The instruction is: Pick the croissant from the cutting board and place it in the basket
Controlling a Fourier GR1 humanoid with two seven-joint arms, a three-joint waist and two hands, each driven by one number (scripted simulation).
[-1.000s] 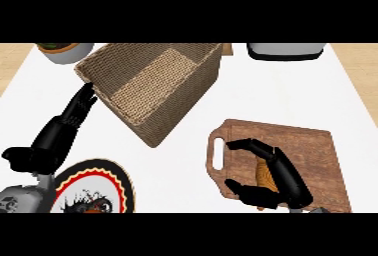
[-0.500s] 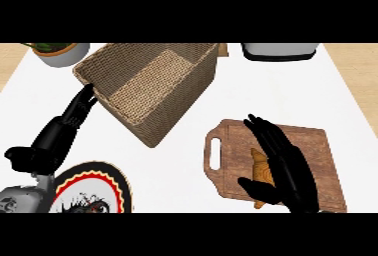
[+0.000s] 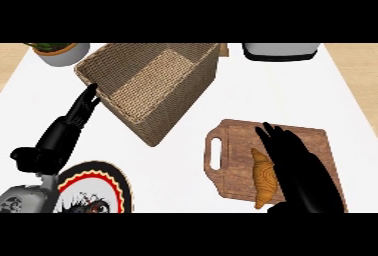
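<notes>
While it lies on the cutting board, the croissant is mostly visible beside a robot hand.
Croissant (image 3: 263, 179): on the cutting board (image 3: 232, 160), along the left side of the right robot hand.
Right robot hand (image 3: 299, 165): fingers straight, spread flat over the board, gripping nothing.
Basket (image 3: 144, 85): woven, nothing visible inside it, on the white tabletop (image 3: 280, 95).
Left robot hand (image 3: 74, 117): fingers straight, tips just beside the basket's left wall.
Plate (image 3: 92, 192): lower left, red and black pattern.
Pot (image 3: 57, 52): upper left corner, holding green leaves.

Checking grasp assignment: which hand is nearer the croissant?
Right. The right hand lies over the cutting board, fingers straight alongside the croissant. The left hand is across the counter, beside the basket.
</notes>
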